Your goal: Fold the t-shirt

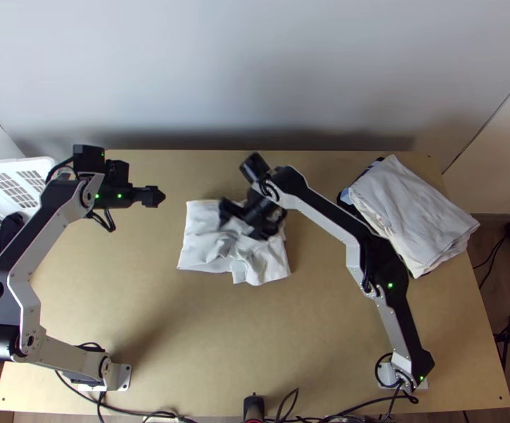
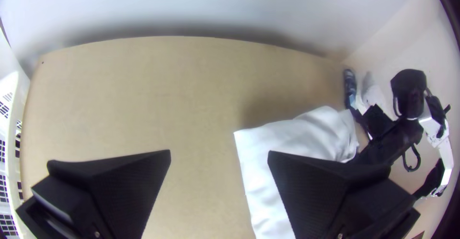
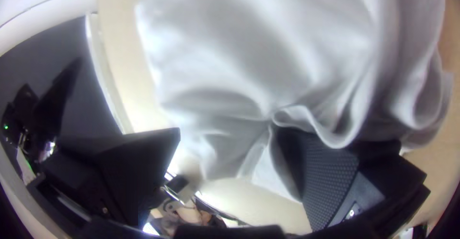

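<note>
Set the dial's centre on the t-shirt [image 1: 202, 236], with 12 o'clock at the table's far edge. The white t-shirt lies at mid-table. Its 9 o'clock part is fairly flat; from 4 to 6 o'clock it is bunched. The central position presumably keeps it within reach of both arms.

Right gripper [image 3: 229, 130]: positioned over the 12 to 1 o'clock part of the t-shirt. Its fingers stand wide apart, with nothing clamped between them. One fingertip is tucked in against a loose fold; the other stands off from it. This placement would suit taking up a single edge, or letting one go; which of the two cannot be told. Caution: closing here may pinch several layers together and add creases.

Left gripper [image 2: 219, 152]: near the t-shirt, towards 10 o'clock, its fingers well spread and holding nothing. The position probably keeps it ready for the flat side while leaving the other arm room to work.

Folded stack [image 1: 410, 211]: between 2 and 3 o'clock, near the table's side edge, likely put there to free the working area.

White basket [image 1: 1, 168]: between 9 and 10 o'clock, beside the table, probably as the supply.

Judged stage: folding incomplete; the bunched part requires flattening before the next fold
</note>
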